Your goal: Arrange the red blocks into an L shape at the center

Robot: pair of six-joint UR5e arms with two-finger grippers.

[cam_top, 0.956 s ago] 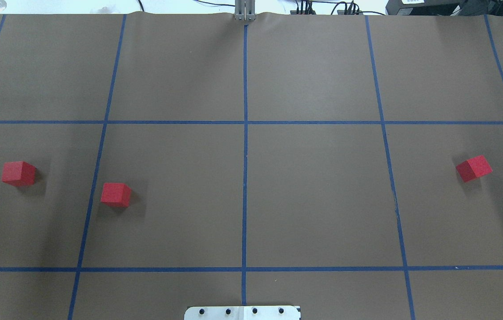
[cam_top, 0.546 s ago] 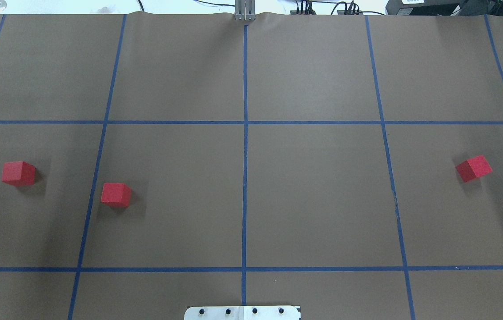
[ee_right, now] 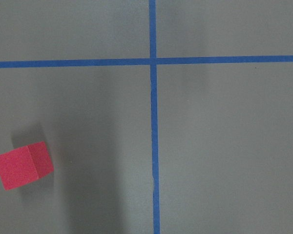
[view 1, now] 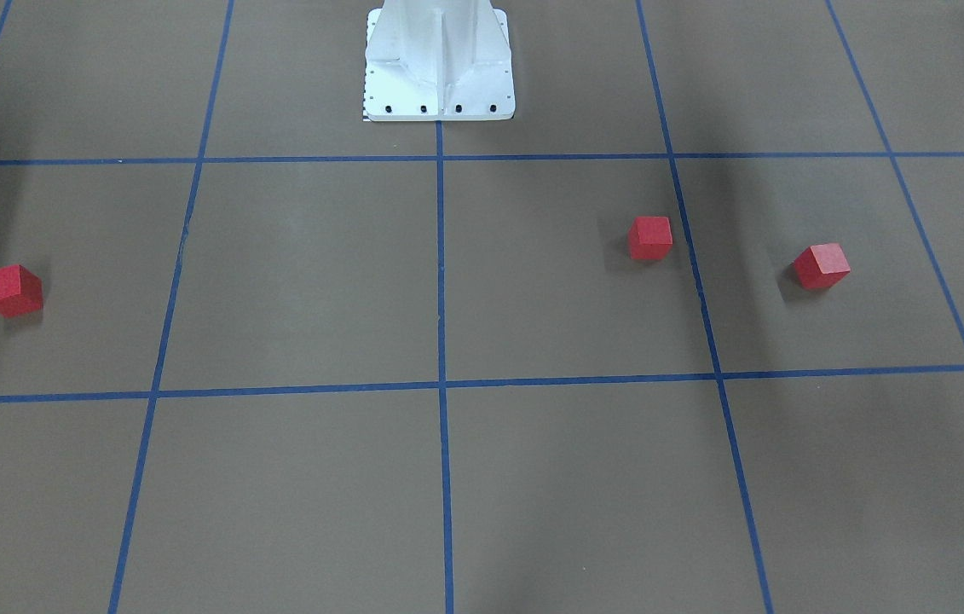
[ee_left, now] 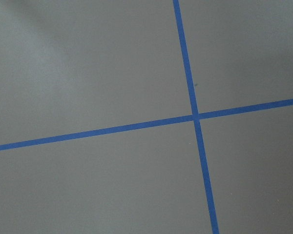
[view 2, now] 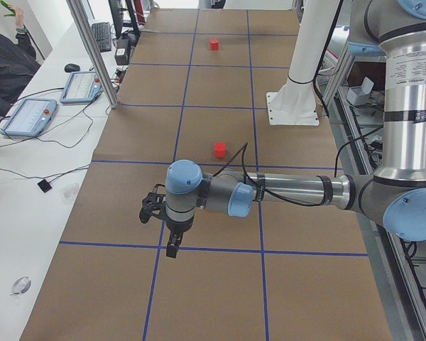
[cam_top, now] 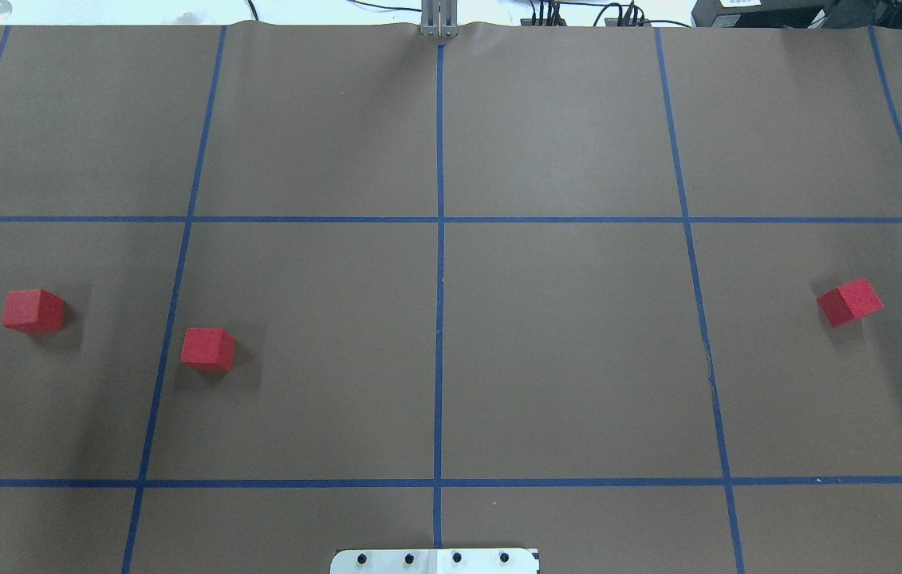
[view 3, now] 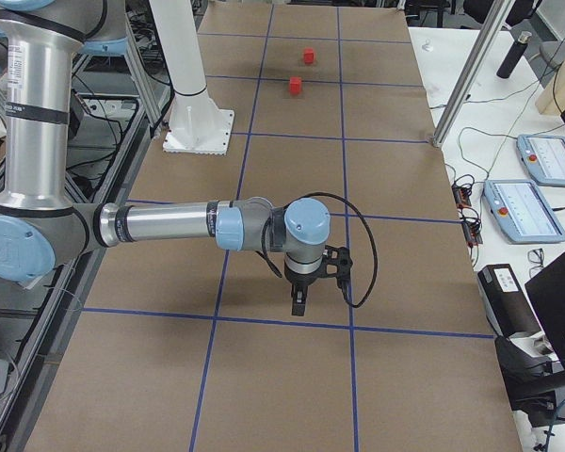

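Three red blocks lie apart on the brown surface. In the overhead view two are on the left (cam_top: 33, 311) (cam_top: 208, 349) and one is far right (cam_top: 849, 302). The center (cam_top: 439, 351) around the middle blue line is bare. My left gripper (view 2: 172, 247) shows only in the exterior left view, pointing down over the table's left end; I cannot tell whether it is open. My right gripper (view 3: 299, 304) shows only in the exterior right view, pointing down over the right end; I cannot tell its state. The right wrist view shows one red block (ee_right: 23, 165) at lower left.
The white metal base (cam_top: 435, 560) stands at the near edge on the middle line. Side benches hold tablets (view 2: 28, 117) (view 3: 523, 209) and cables. A metal post (view 3: 471, 66) stands at the table's far edge. A person (view 2: 3, 67) sits at the left bench.
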